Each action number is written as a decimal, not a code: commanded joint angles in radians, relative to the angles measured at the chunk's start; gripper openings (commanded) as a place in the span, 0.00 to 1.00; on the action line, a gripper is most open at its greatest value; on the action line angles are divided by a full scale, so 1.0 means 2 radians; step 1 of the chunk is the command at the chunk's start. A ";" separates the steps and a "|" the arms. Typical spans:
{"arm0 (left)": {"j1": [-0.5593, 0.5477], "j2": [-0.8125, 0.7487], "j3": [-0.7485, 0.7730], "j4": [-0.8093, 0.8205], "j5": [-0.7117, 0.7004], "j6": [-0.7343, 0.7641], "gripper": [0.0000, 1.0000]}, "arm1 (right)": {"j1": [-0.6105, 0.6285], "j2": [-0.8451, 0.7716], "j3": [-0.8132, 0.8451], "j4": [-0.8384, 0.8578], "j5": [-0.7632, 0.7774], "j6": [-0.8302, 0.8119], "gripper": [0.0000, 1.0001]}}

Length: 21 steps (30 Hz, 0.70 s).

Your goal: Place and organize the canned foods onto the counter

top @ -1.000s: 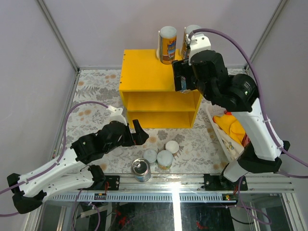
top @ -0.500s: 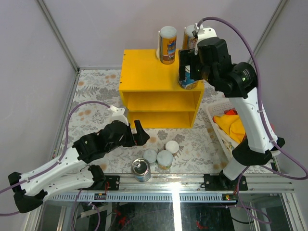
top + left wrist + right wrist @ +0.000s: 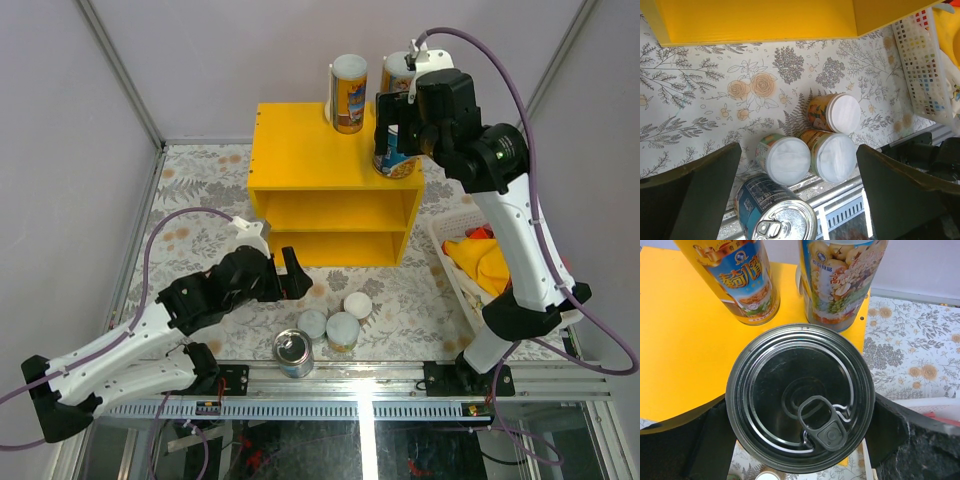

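Note:
My right gripper (image 3: 395,140) is shut on a wide blue-labelled tin (image 3: 393,160) with a pull-tab lid (image 3: 800,395), holding it over the front right corner of the yellow counter (image 3: 300,145). I cannot tell whether the tin touches the top. Two tall cans (image 3: 348,95) (image 3: 396,75) stand at the counter's back right, just behind the tin. My left gripper (image 3: 290,275) hangs open above the floral table. Below it are three small white-lidded cans (image 3: 786,160) (image 3: 832,156) (image 3: 840,113) and a second blue tin (image 3: 775,217).
A white basket (image 3: 470,270) holding yellow cloth sits right of the counter. The metal rail with the arm bases runs along the near edge, close to the blue tin (image 3: 293,352). Pale walls enclose the table.
My right arm has shifted the blue tin a short way over the counter's top right corner and lowered it slightly. The left arm has barely shifted.

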 commanded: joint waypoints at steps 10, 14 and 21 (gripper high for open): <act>0.027 0.009 -0.003 0.042 0.032 0.025 1.00 | -0.017 0.019 -0.010 0.050 -0.005 -0.028 0.50; 0.032 0.009 -0.003 0.042 0.034 0.027 1.00 | -0.017 0.012 -0.024 0.056 -0.008 -0.028 0.57; 0.036 0.004 -0.007 0.046 0.037 0.024 1.00 | -0.017 -0.001 -0.029 0.056 -0.025 -0.026 0.73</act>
